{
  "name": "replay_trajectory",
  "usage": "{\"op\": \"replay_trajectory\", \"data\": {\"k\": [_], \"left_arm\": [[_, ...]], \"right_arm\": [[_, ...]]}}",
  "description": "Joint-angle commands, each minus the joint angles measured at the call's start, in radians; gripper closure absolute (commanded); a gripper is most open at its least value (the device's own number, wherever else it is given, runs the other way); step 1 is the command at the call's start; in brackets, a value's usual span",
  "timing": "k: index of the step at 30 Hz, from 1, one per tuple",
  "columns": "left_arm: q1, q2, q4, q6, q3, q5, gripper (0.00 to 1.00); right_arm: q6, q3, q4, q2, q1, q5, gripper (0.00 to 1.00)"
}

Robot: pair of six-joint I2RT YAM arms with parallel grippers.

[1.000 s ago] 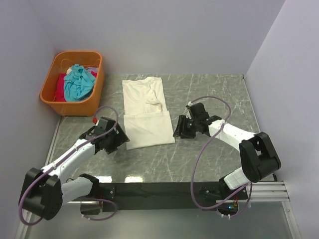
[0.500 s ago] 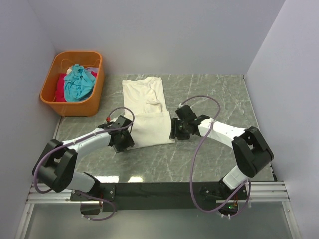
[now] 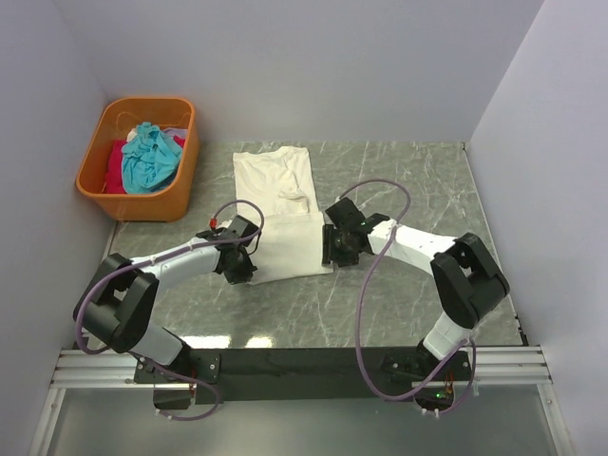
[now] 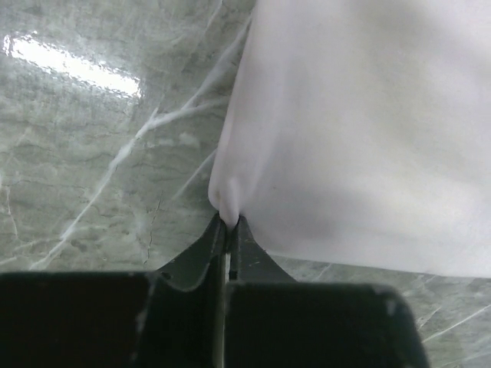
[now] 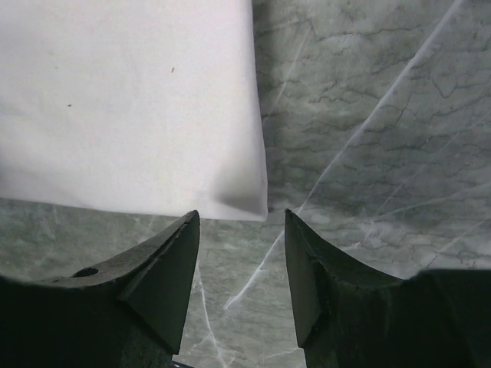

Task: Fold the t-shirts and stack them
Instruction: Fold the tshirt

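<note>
We see the left gripper (image 4: 229, 224) pinched tight on the near left corner of the cream t-shirt (image 3: 277, 204), which lies on the marble table (image 3: 408, 180). The right gripper (image 5: 241, 221) stands parted at the near right corner (gripping nothing). A teal t-shirt (image 3: 149, 157) sits in the orange basket (image 3: 100, 190).

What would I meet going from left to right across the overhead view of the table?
Orange basket → left gripper, jaws pinched shut on the shirt's near corner → cream t-shirt → right gripper, jaws open at the opposite near corner.
</note>
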Motion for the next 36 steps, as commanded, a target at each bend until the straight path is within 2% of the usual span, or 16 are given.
{"op": "replay_trajectory", "data": {"k": [1, 9, 20, 21, 22, 24, 25, 27, 28, 33, 36], "left_arm": [[-0.005, 0.020, -0.017, 0.013, -0.001, -0.008, 0.99], [-0.005, 0.017, -0.012, 0.024, -0.003, 0.000, 0.99], [-0.005, 0.028, -0.031, 0.034, 0.007, 0.015, 0.99], [-0.005, 0.031, -0.035, 0.037, 0.010, 0.018, 0.99], [-0.005, 0.036, -0.037, 0.039, 0.013, 0.018, 0.99], [-0.004, 0.037, -0.044, 0.042, 0.017, 0.018, 0.99], [-0.005, 0.036, -0.047, 0.045, 0.020, 0.020, 0.99], [-0.004, 0.034, -0.070, 0.057, 0.036, 0.026, 0.99], [-0.004, 0.028, -0.083, 0.062, 0.043, 0.024, 0.99], [-0.020, -0.061, -0.179, 0.106, 0.047, 0.082, 0.99], [-0.086, -0.127, -0.274, 0.094, 0.018, 0.115, 0.99]], "right_arm": [[0.010, 0.051, -0.034, 0.034, 0.010, 0.029, 0.44], [0.002, 0.094, -0.065, 0.112, 0.025, 0.029, 0.47], [0.005, 0.176, -0.201, 0.246, 0.055, 0.034, 0.52], [0.004, 0.174, -0.206, 0.250, 0.055, 0.034, 0.53], [0.004, 0.173, -0.210, 0.257, 0.053, 0.034, 0.60], [0.002, 0.165, -0.209, 0.252, 0.055, 0.034, 0.68], [0.001, 0.164, -0.209, 0.244, 0.052, 0.034, 0.78], [-0.012, 0.173, -0.213, 0.235, 0.052, 0.034, 0.89], [-0.018, 0.179, -0.223, 0.225, 0.053, 0.034, 1.00], [-0.071, 0.159, -0.269, 0.134, 0.055, 0.003, 1.00], [-0.127, 0.115, -0.339, 0.052, 0.064, -0.057, 1.00]]}}
